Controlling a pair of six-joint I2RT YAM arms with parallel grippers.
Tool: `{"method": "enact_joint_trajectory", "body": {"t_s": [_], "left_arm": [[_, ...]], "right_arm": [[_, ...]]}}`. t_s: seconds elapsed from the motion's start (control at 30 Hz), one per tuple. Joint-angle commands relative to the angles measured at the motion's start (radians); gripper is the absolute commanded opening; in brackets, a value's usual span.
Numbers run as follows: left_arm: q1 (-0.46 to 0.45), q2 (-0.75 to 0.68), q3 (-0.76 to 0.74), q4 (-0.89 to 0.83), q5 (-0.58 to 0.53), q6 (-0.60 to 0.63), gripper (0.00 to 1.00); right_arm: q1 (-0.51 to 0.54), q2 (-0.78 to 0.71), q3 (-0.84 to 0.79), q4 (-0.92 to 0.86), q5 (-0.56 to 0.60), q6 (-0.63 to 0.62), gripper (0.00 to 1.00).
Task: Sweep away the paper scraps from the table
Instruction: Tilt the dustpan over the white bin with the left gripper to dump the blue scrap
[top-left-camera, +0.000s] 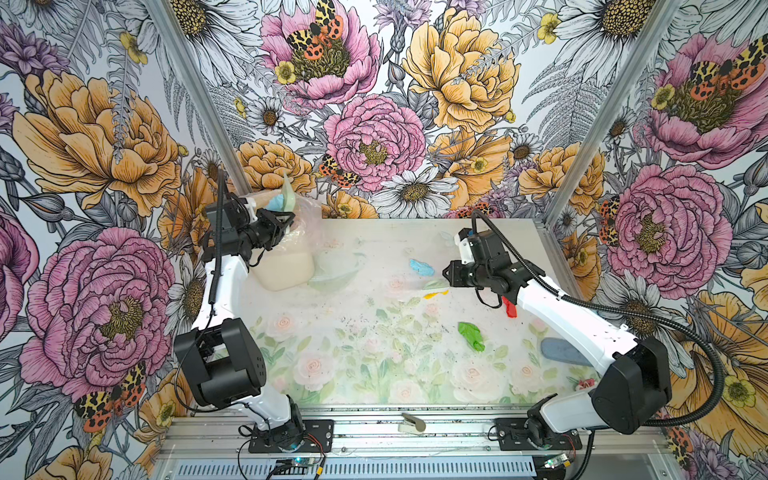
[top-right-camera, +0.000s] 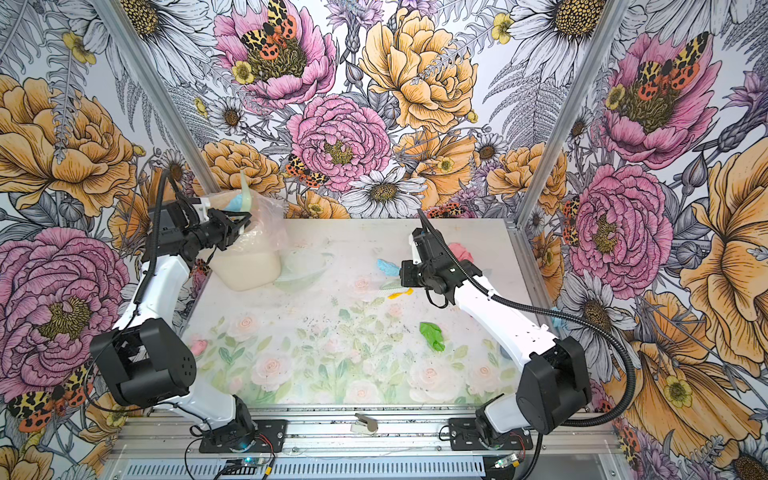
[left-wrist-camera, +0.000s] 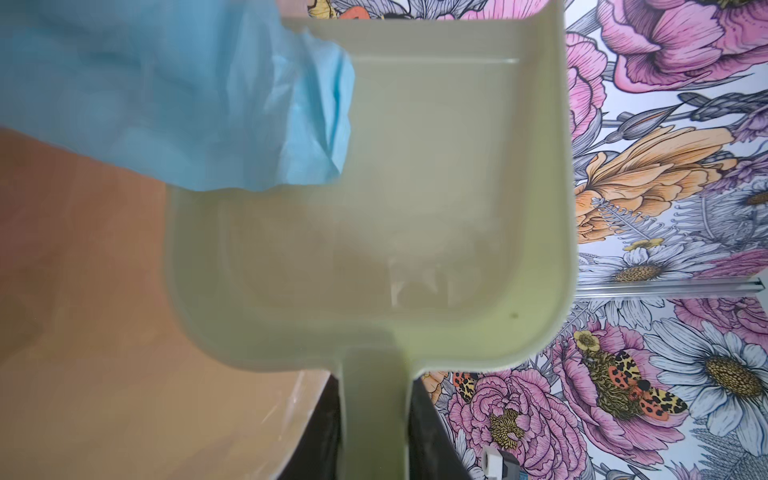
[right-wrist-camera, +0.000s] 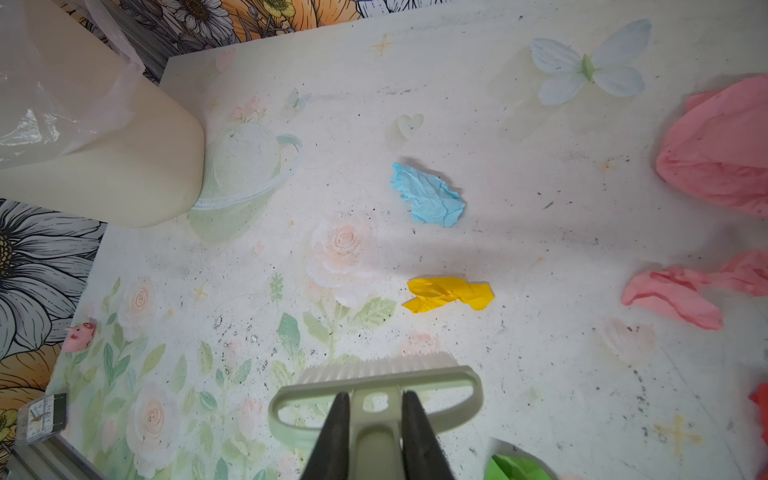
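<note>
My left gripper is shut on the handle of the pale green dustpan. The pan is tipped up over the cream bin at the back left, with a light blue paper wad inside it. My right gripper is shut on the pale green brush, whose bristles are well above the table. Ahead of the brush lie a yellow scrap and a blue scrap. Pink scraps, a green scrap and a red scrap lie near the right arm.
The bin carries a clear plastic liner. A small pink scrap sits at the table's left edge. A grey-blue piece lies partly under the right arm. A small beige clip rests on the front rail.
</note>
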Motion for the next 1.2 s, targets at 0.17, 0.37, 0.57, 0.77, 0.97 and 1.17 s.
{"method": "enact_joint_trajectory", "body": {"t_s": [0.17, 0.37, 0.57, 0.77, 0.97, 1.17], "left_arm": [[0.049, -0.085, -0.110, 0.386, 0.115, -0.318, 0.00], [0.057, -0.071, -0.193, 0.700, 0.142, -0.559, 0.00], [0.059, -0.028, -0.250, 1.048, 0.142, -0.821, 0.00], [0.063, -0.040, -0.256, 1.006, 0.146, -0.792, 0.00], [0.071, -0.068, -0.270, 0.971, 0.144, -0.758, 0.00], [0.051, -0.156, -0.275, 0.748, 0.129, -0.522, 0.00]], "right_arm": [[-0.009, -0.028, -0.002, 0.022, -0.014, -0.004, 0.00], [-0.010, -0.035, -0.002, 0.020, -0.010, -0.001, 0.00], [-0.013, -0.047, -0.007, 0.020, -0.004, -0.006, 0.00], [-0.016, -0.052, -0.011, 0.020, -0.004, -0.006, 0.00], [-0.018, -0.063, -0.017, 0.020, -0.006, -0.006, 0.00], [-0.034, -0.080, -0.029, 0.013, 0.035, -0.015, 0.00]]}}
